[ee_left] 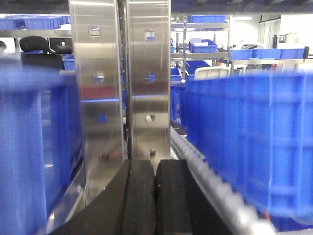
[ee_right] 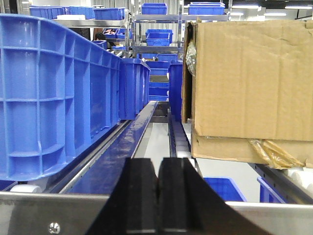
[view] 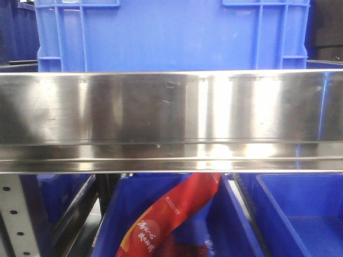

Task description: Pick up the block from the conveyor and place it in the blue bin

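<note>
I find no block and no grey belt in any view, so weight, stiffness and grip point cannot be judged. Left gripper point(ee_left: 155, 196) and right gripper point(ee_right: 157, 196) are both clenched on nothing. Behind the steel rail point(view: 171, 120) stands one blue bin point(view: 171, 35); below it, two more.

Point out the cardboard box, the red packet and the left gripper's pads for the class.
cardboard box point(ee_right: 249, 78), right wrist view, its front face.
red packet point(view: 171, 217), front-facing view, its middle.
left gripper point(ee_left: 155, 196), left wrist view, seam between shut pads.
</note>
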Action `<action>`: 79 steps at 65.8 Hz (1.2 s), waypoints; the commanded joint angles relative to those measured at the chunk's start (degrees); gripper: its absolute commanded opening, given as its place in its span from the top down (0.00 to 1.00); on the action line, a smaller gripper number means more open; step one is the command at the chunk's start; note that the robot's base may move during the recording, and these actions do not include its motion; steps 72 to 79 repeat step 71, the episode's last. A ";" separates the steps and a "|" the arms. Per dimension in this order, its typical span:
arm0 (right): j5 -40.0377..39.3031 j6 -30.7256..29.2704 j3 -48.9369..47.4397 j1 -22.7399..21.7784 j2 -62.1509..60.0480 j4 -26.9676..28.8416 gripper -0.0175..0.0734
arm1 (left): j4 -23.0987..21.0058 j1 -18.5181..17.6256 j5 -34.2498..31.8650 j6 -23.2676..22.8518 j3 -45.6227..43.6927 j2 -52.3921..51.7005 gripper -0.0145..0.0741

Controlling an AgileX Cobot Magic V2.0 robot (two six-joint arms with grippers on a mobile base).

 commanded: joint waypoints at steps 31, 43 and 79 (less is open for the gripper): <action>-1.28 0.00 0.04 -0.20 -0.22 -0.31 0.99 | -2.24 3.99 -2.51 -0.39 7.62 -4.60 0.96; -1.28 0.00 0.04 -0.20 -0.22 -0.31 0.99 | -2.24 3.99 -2.51 -0.39 7.62 -4.60 0.96; -1.28 0.00 0.04 -0.20 -0.22 -0.31 0.99 | -2.24 3.99 -2.51 -0.39 7.62 -4.60 0.96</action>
